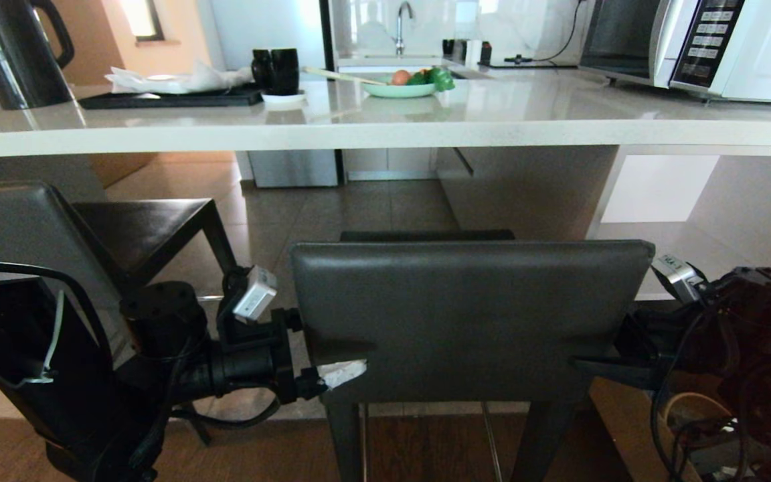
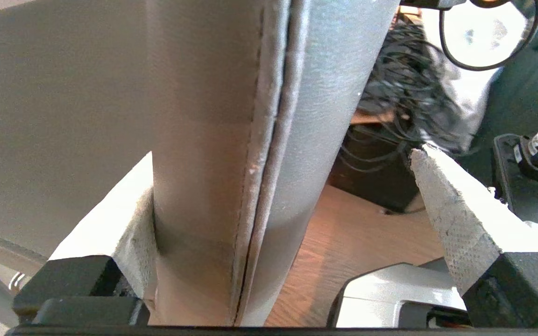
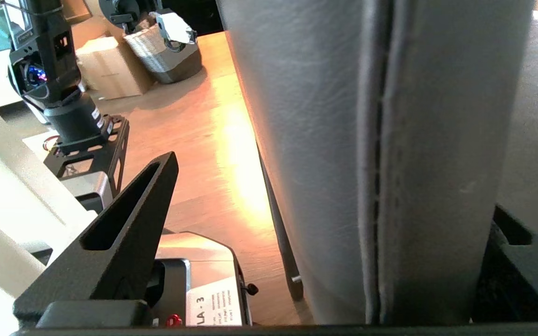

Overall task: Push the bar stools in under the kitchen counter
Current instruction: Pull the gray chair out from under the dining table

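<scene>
Both arms flank the near bar stool w/ its low dark grey leather backrest (image 1: 472, 314), which stands centred in front of the robot, seat edge just reaching under the long glossy off-white stone counter (image 1: 385, 127) but backrest clearly short of it. Left end effector (image 1: 332, 376) sits at the backrest's left edge, fingers spread wide; in the left wrist view the padded edge (image 2: 231, 163) runs between them, one white-taped finger (image 2: 456, 219) well clear, the other (image 2: 124, 224) right against the leather, so it straddles w/o clamping. Right end effector (image 1: 603, 367) mirrors this at the right edge, also spread open, backrest edge (image 3: 390, 163) between its black fingers (image 3: 124, 233). Likely reason: bracketing both sides keeps the stool from twisting while the base shoves it fwd, no squeeze needed. The second matching stool (image 1: 91, 227) stands to the left, angled, seat partly under the slab; looks like it's yet to be straightened. Counter top carries a black kettle (image 1: 14, 50), a black tray (image 1: 171, 99) w/ crumpled white paper, two black mugs (image 1: 276, 70), a pale green bowl of veg (image 1: 402, 87), a white microwave (image 1: 700, 43). Floor: wood planks near the robot, beige tiles (image 1: 332, 207) beyond; sink and tap at the back wall.
</scene>
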`<state>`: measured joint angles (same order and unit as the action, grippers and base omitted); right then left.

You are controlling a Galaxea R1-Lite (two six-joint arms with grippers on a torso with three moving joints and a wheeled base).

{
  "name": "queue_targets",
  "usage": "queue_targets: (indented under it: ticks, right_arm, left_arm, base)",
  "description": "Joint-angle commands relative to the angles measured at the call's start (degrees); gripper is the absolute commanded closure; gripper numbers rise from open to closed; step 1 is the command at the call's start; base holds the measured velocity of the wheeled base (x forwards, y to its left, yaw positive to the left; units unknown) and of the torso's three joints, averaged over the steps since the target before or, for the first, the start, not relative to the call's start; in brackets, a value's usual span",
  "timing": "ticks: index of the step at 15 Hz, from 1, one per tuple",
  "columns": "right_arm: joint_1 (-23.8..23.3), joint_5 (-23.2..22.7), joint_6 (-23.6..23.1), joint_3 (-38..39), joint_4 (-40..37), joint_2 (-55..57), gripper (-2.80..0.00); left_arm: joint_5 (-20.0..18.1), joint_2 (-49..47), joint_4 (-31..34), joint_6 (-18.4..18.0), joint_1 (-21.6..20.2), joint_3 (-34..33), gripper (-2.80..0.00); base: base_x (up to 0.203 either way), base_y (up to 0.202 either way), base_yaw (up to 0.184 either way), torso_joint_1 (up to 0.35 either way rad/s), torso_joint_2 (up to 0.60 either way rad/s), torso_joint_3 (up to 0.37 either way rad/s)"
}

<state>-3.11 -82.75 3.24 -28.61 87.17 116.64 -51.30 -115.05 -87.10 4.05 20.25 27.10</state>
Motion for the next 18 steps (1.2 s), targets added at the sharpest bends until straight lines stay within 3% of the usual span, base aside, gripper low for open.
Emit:
queue_targets:
  ticks: [1,11,18]
  right_arm:
    - [0.13,-0.48,0.01,0.36,0.49,-0.35,-2.80]
    - [0.03,-0.48,-1.13,2.42,0.49,-1.06,-2.80]
    - [-0.37,-0.39,-1.13,2.13,0.49,-1.15,-2.80]
  left_arm:
    - [-0.29,0.53,-0.56,0.01,-0.03,-0.42,-2.80]
    - [-0.38,0.70,-0.56,-0.07,0.05,-0.82,-2.80]
    - [-0.33,0.85,-0.56,0.00,-1.45,-0.83,-2.80]
  base:
    - [-0.194,0.000,0.000,-0.004,0.00,0.002]
    - [-0.193,0.000,-0.002,0.002,0.00,0.003]
    - [-0.012,0.000,0.000,-0.001,0.00,0.001]
